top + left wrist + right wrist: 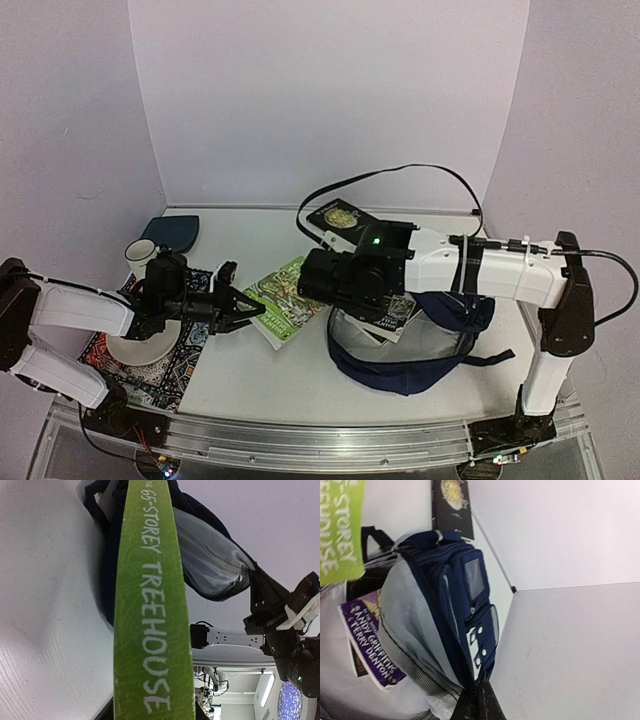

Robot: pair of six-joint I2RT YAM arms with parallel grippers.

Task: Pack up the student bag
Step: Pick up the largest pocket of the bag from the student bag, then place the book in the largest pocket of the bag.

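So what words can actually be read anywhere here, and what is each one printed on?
"THE 65-STOREY TREEHOUSE": spine of the green book.
"ANDY GRIFFITHS & TERRY DENTON": purple book inside the bag.
Black book with the gold emblem: lettering too blurred to read.

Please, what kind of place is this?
Probably a robot test bench in a lab: a white table boxed in by plain walls, the left arm and right arm mounted on a metal rail, and staged school things, a student bag and a green book.
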